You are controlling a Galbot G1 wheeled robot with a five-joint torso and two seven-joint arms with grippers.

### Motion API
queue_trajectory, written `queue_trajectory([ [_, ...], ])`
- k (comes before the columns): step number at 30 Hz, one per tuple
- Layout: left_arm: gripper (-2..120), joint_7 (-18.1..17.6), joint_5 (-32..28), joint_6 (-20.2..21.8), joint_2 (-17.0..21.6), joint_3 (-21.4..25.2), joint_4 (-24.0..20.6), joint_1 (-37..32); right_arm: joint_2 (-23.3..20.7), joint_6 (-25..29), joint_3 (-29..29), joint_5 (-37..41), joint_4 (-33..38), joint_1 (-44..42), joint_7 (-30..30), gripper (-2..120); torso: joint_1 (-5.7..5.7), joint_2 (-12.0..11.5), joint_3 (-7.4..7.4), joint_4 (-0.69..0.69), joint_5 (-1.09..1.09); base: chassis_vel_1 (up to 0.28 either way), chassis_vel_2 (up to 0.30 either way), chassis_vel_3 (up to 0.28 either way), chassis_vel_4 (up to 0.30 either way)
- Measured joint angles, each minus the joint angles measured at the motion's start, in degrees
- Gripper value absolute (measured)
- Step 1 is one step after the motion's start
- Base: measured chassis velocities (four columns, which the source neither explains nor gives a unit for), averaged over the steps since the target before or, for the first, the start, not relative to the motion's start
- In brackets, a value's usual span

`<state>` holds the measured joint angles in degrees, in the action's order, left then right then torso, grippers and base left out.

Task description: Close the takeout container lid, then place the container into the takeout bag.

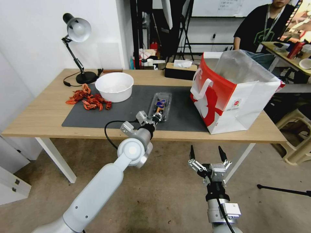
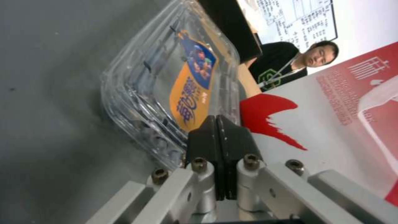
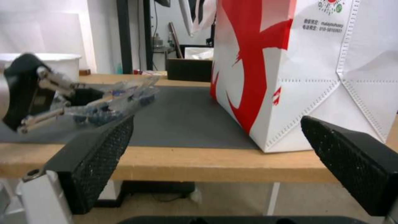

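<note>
The takeout container [image 2: 166,93] is seen as clear, glossy plastic with a smooth printed label. The takeout bag [image 1: 233,97] appears as matt paper, lined with silvery foil. The mat [image 1: 129,110] looks matt grey, and the counter [image 1: 42,113] pale wood.

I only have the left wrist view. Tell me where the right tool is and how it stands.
Observer: The right tool is held open just off the table's front edge, slightly above table height, in front of the takeout bag, touching nothing.
Operator: Give me the bag's mouth.
Observer: The bag stands upright with its mouth wide open and the silvery lining showing.
Operator: Now check the lid from the side.
Observer: In the right wrist view the lid looks slightly raised off the base at its far end, not flat. The left tool sits at the near end of the takeout container.
</note>
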<state>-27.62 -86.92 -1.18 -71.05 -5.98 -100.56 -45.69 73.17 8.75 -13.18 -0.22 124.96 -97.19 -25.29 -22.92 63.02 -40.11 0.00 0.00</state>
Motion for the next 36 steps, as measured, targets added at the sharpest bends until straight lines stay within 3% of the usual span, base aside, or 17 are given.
queue_trajectory([
  [9,0,-0.2,0.9,0.1,0.1,-0.6,0.8,0.5,-3.9,-7.9,-0.4,14.5,2.9,7.6,-0.6,100,0.0,0.0,0.0,0.0,0.0,0.0,0.0,0.0,0.0],
  [17,0,-0.2,1.4,-0.1,0.2,-1.3,1.0,1.1,-10.1,-17.3,-0.8,39.6,3.4,18.6,-1.6,100,-0.01,0.0,0.0,0.0,0.0,0.0,0.0,0.0,0.0],
  [18,0,-0.2,1.4,-0.1,0.2,-1.3,1.0,1.1,-10.1,-17.3,-0.8,39.6,3.4,18.6,-1.6,100,-0.01,0.0,0.0,0.0,0.0,0.0,0.0,0.0,0.0],
  [21,0,-0.1,1.6,-0.2,0.4,-1.3,1.0,1.2,-11.7,-20.0,0.3,50.3,0.9,25.9,-2.8,100,0.0,0.0,-0.01,0.0,-0.01,0.0,0.0,0.0,0.0],
  [29,0,-0.1,1.9,-0.2,0.4,-1.3,1.1,1.2,-10.9,-22.2,4.7,64.1,-8.4,40.1,-5.4,100,-0.01,0.0,-0.01,0.01,-0.01,0.0,0.0,0.0,0.0],
  [36,0,0.0,2.2,-0.3,0.4,-1.3,1.3,1.2,-6.9,-22.6,9.0,67.5,-17.9,48.8,-6.5,100,-0.01,0.0,-0.01,0.01,-0.01,0.0,0.0,0.0,0.0],
])
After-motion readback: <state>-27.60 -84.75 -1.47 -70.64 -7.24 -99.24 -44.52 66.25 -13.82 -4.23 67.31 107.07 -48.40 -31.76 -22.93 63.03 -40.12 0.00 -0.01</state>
